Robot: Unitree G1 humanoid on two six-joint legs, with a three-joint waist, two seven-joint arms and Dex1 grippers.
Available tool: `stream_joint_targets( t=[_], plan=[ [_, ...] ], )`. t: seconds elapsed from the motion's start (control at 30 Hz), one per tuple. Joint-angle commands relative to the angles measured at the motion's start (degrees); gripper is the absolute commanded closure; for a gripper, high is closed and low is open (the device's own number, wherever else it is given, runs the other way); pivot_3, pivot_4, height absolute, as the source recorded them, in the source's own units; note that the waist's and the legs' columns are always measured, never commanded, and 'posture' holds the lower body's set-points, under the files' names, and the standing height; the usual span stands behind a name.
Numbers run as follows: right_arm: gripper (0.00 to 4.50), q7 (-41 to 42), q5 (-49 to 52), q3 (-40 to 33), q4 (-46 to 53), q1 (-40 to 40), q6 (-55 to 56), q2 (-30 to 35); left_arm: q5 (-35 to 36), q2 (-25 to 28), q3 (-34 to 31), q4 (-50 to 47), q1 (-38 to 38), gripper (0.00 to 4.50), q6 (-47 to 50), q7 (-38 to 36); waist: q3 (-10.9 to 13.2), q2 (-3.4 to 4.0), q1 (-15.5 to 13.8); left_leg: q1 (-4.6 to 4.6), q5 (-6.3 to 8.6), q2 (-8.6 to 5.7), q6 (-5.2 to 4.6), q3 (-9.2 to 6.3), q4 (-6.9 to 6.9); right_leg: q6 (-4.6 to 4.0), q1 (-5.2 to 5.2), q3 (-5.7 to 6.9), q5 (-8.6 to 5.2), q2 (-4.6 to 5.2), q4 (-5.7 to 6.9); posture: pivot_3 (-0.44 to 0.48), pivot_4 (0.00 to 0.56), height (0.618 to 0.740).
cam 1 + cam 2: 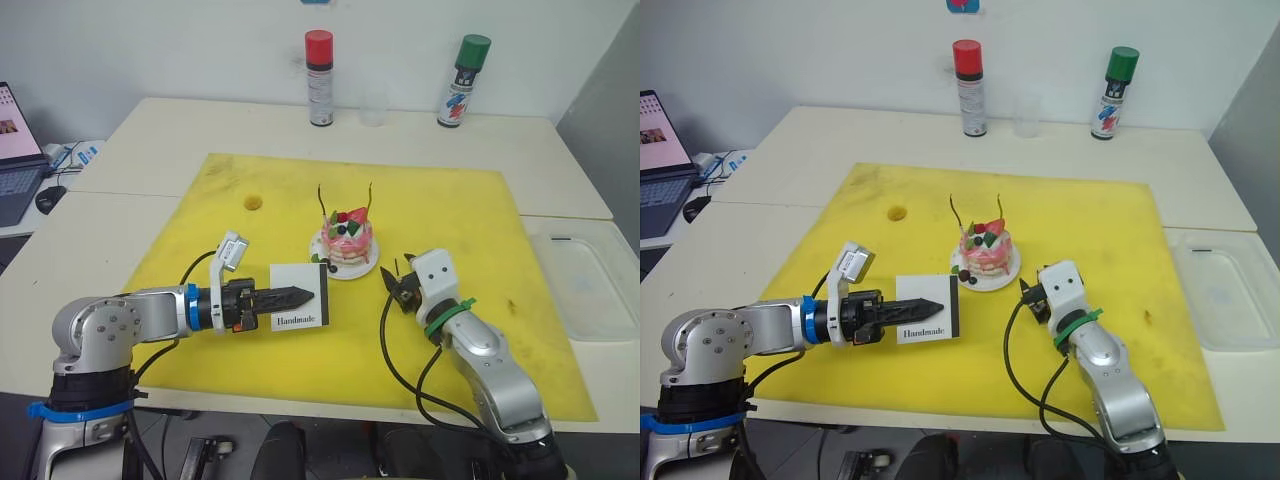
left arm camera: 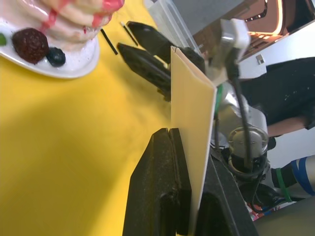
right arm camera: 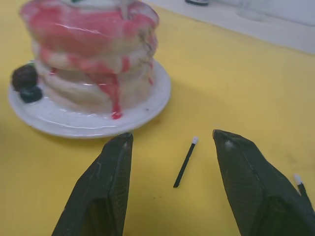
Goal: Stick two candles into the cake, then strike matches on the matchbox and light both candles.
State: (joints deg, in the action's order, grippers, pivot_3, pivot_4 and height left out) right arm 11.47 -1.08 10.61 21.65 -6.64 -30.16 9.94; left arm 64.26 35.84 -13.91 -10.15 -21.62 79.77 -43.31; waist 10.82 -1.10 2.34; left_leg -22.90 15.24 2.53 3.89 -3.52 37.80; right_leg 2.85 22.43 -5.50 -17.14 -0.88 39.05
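Both candles (image 1: 321, 197) seem planted in the cake (image 1: 346, 241); your left gripper (image 1: 300, 295) clamps the matchbox (image 1: 299, 295), your right gripper (image 3: 172, 162) gapes over an unstruck match (image 3: 185, 162).

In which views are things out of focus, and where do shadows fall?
Right wrist view: the cake looks soft, the match between the open right gripper sharper. Left wrist view: the left gripper clamps the matchbox; background blurred. Left eye view: soft shadow under the matchbox.
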Motion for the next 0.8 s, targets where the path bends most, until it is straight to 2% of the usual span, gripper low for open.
stream_joint_targets(
  t=[0.03, 0.2, 0.3, 0.5, 0.67, 0.8],
  plan=[
    [1.83, -2.0, -0.1, -1.7, -1.0, -0.9, 0.3, -1.4, 1.2, 0.4, 0.0, -0.6, -0.8, 4.50, -0.4, -0.5, 0.0, 0.00, 0.0, 0.00, 0.00, 0.00, 0.00, 0.01, 0.00, -0.03, 0.01, -0.01, 0.01, 0.00, 0.00, 0.000, 0.150, 0.724],
    [1.83, -3.8, 1.7, -3.5, -0.9, -0.2, -3.2, -4.7, 1.3, 0.4, 0.0, -0.8, -0.5, 4.50, -0.6, -0.6, 0.0, 0.00, 0.0, 0.00, 0.00, 0.02, 0.00, 0.01, -0.03, -0.07, 0.03, 0.00, -0.01, 0.00, 0.01, 0.000, 0.150, 0.724],
    [2.35, -4.2, 3.7, -5.1, -0.3, 0.2, -7.1, -7.1, 1.2, 0.4, 0.1, -0.9, -0.1, 4.50, -0.7, -0.7, 0.0, 0.00, 0.0, 0.01, 0.00, 0.02, 0.00, 0.02, -0.02, -0.05, 0.01, -0.01, -0.01, 0.00, 0.02, 0.000, 0.150, 0.724],
    [4.47, -4.3, 6.1, -5.8, 2.7, -0.2, -12.2, -8.6, 1.0, 0.4, 0.4, -0.7, 0.0, 4.50, -1.1, -1.1, 0.0, 0.00, 0.0, 0.03, 0.00, 0.02, 0.00, 0.00, -0.02, -0.05, 0.00, 0.01, -0.01, 0.00, 0.02, 0.000, 0.150, 0.724],
    [4.47, -3.9, 8.0, -5.7, 5.6, -1.3, -16.1, -9.1, 0.9, 0.4, 0.6, -0.5, -0.1, 4.50, -1.4, -1.3, 0.0, 0.00, 0.1, 0.02, 0.00, 0.02, -0.01, 0.01, -0.03, -0.05, 0.01, 0.00, -0.01, 0.00, 0.01, 0.000, 0.150, 0.724],
    [4.47, -1.8, 9.8, -6.4, 11.8, -3.0, -20.4, -6.1, 1.1, 0.4, 0.5, -0.6, -0.1, 4.50, -1.3, -1.2, 0.0, 0.01, 0.2, 0.00, 0.00, 0.02, -0.01, 0.02, -0.04, -0.05, 0.06, -0.01, -0.01, 0.00, 0.02, 0.000, 0.150, 0.724]
  ],
)
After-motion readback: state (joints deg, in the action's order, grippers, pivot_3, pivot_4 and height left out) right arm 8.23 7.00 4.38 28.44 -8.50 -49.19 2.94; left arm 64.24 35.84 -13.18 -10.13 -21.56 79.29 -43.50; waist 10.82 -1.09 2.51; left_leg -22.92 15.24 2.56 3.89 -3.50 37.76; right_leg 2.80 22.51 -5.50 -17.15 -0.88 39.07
